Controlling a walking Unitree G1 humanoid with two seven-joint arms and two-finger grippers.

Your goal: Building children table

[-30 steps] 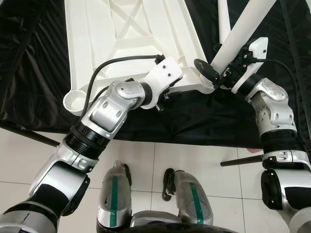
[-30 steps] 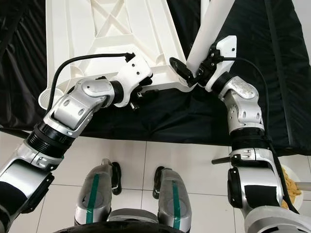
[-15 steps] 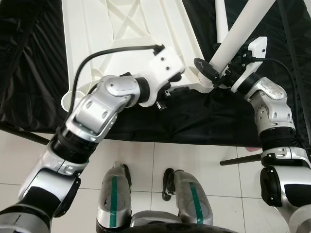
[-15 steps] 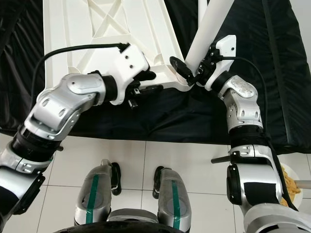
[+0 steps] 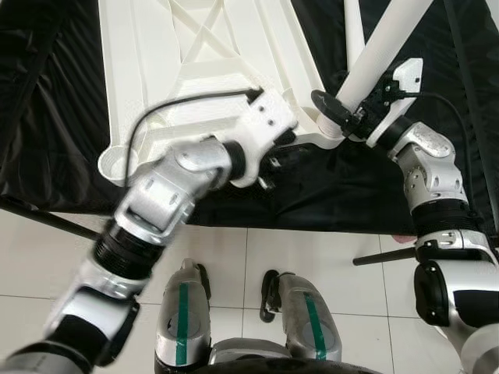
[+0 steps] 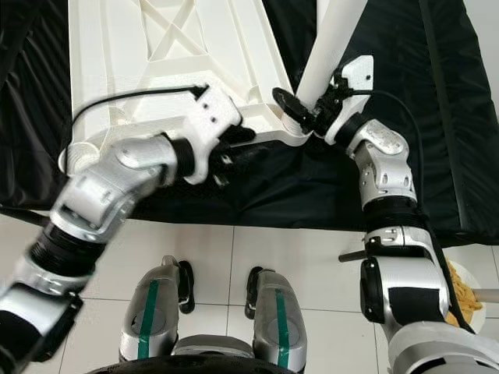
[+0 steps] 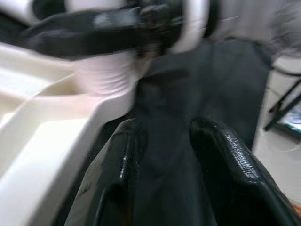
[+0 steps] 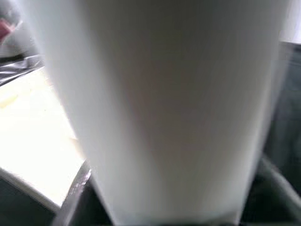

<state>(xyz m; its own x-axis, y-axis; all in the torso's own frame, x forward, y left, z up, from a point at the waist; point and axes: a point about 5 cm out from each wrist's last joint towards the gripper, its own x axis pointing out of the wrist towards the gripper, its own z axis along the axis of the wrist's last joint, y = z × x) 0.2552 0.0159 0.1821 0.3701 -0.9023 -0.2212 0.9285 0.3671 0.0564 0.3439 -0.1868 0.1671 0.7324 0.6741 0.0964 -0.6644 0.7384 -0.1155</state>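
Both arms reach forward, left end effector (image 7: 160,155) parted.

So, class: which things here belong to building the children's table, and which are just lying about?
Belongs to the job:
- white tabletop, upside down on the black sheet
- white table leg, held in the right claw at the corner socket
- left claw, at the tabletop's near edge

Lying about:
- black sheet
- black rod
- bowl of food

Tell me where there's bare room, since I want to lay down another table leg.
Free: the black plastic sheet left of the upturned white plastic tabletop, and the white tiled floor before it. Crowded: the tabletop's near right corner, where the right tool holds the white table leg and the left tool hovers.
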